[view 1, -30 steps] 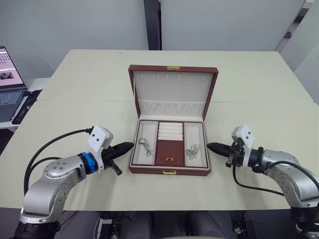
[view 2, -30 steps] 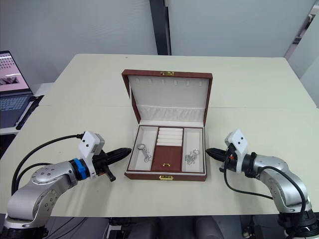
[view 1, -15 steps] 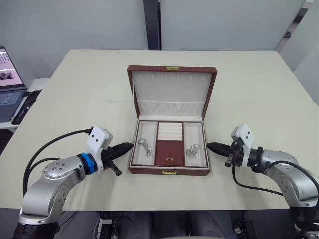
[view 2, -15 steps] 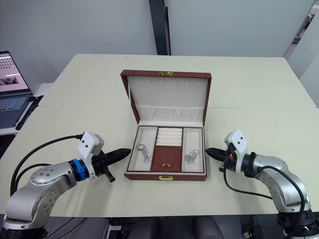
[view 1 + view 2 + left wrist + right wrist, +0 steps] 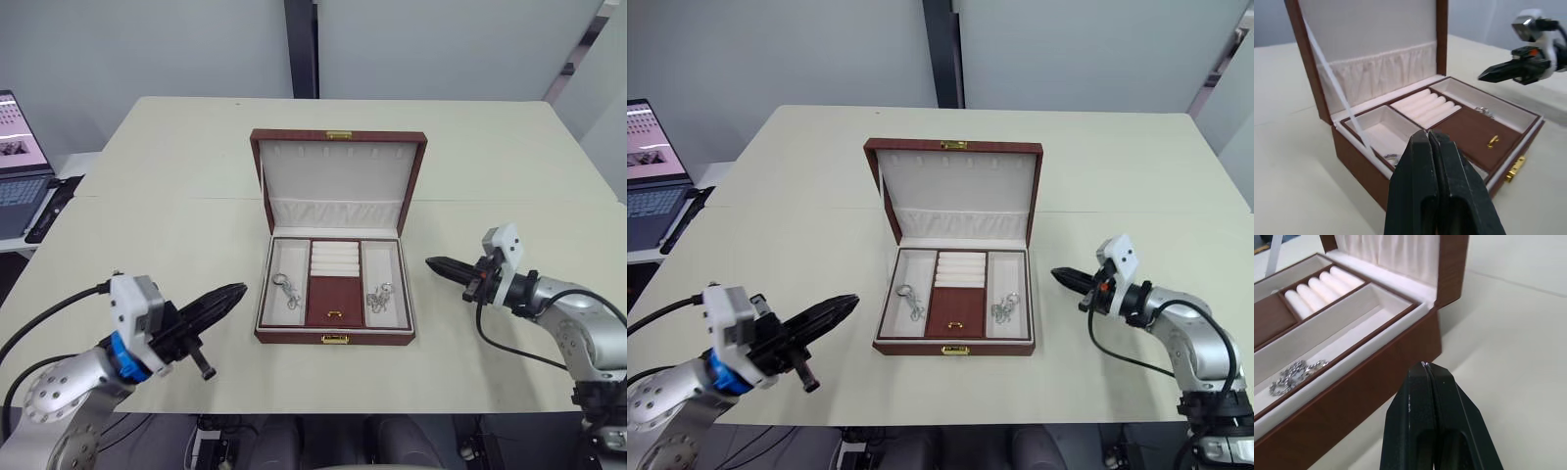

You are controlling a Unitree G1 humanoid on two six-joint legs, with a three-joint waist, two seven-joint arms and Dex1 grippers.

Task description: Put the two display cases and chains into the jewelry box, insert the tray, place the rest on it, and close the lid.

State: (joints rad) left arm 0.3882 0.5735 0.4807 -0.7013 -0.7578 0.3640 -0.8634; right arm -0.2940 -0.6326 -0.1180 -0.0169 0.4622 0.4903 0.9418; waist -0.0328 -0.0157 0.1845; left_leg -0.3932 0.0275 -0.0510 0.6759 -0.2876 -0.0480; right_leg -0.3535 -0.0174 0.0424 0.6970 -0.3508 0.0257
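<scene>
Bare table (image 5: pixel 176 206) all round jewelry box (image 5: pixel 335 323), upright lid (image 5: pixel 338 181) walls off the back, laptop (image 5: pixel 20 166) far left.

Bright even overhead light, soft shadows, sharp head views

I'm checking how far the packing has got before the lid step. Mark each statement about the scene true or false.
1. The lid of the jewelry box stands open. True.
2. The tray sits inside the box. True.
3. The left gripper holds a chain. False: its fingers are shut on nothing.
4. Both side compartments of the tray are empty. False: each holds a silver chain.
5. The right gripper touches the box. False: it hangs clear beside it.
</scene>
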